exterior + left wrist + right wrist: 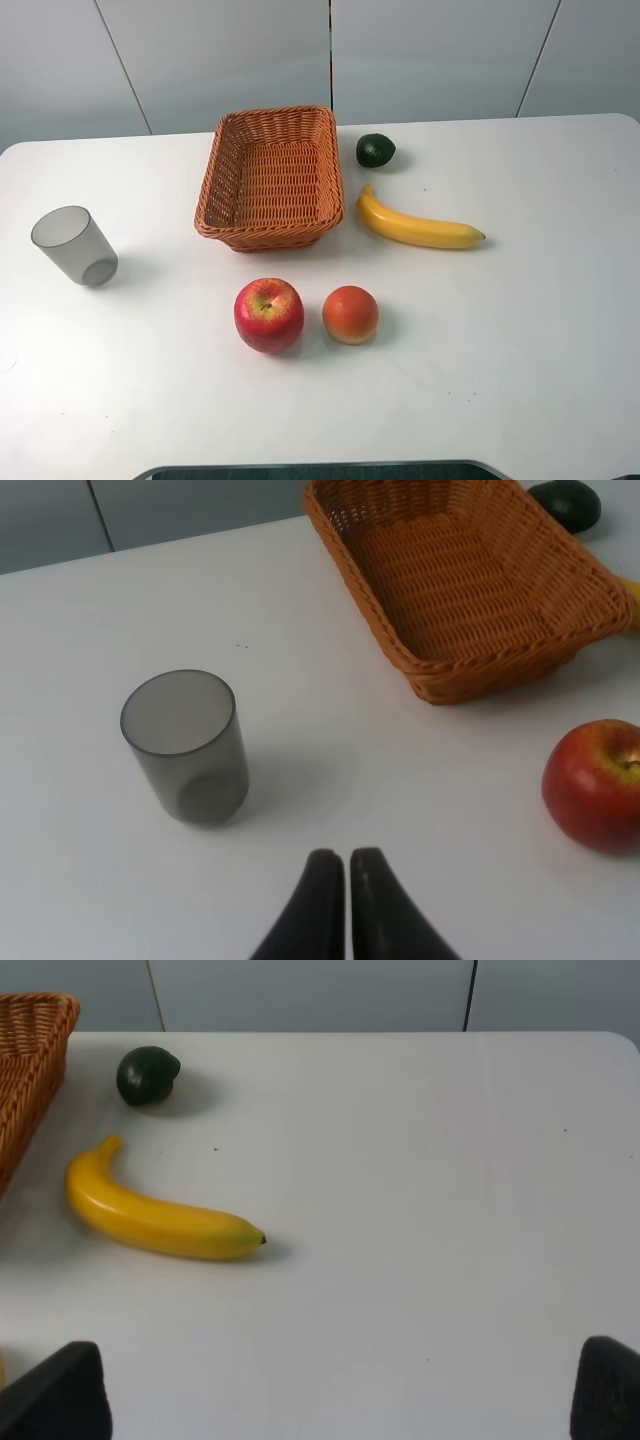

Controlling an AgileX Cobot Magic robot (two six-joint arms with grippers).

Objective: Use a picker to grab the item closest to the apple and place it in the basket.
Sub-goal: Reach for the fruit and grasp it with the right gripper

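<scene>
The orange (pixel 350 314) lies just right of the apple (pixel 268 314), likely favouring the wide-spread right gripper (pixel 330 1392) over the pinched-closed left gripper (pixel 347 868).

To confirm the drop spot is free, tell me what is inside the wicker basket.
Nothing shows inside the basket: only bare woven floor and walls, in the high and left wrist views. Its near wall covers a thin strip of floor.

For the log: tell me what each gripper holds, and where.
Nothing is held: the left gripper is shut on nothing, the right gripper open and empty.
</scene>
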